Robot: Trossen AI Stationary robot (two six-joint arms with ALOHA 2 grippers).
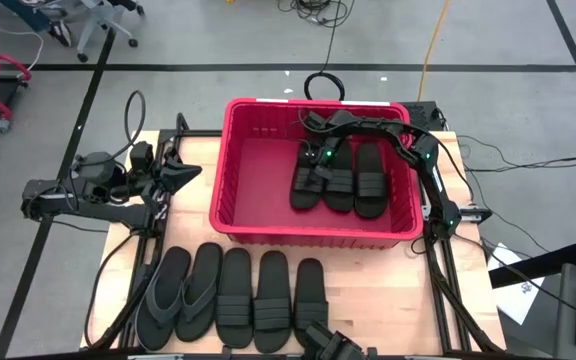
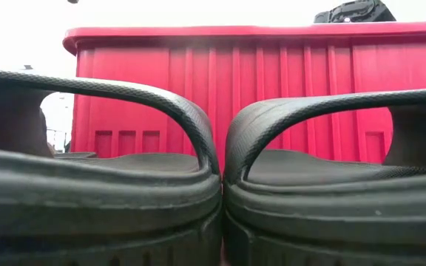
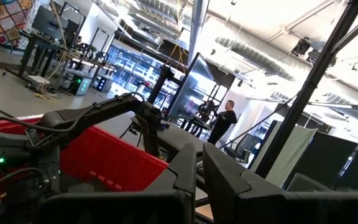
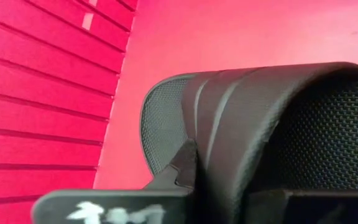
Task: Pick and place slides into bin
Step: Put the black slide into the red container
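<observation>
Your right gripper is reaching down inside the red bin, at the strap of the leftmost of three slides lying side by side on the bin floor. In the right wrist view that slide's ribbed strap is sitting right against the dark finger, which is pressing at the strap's edge; you cannot tell from these pictures whether the fingers are clamping the strap or coming apart. The other two binned slides are lying just beside it on its right. Your left gripper is waiting closed and empty above the table's left side, near the bin's left wall. Five more slides are lying in a row on the table in front of the bin.
</observation>
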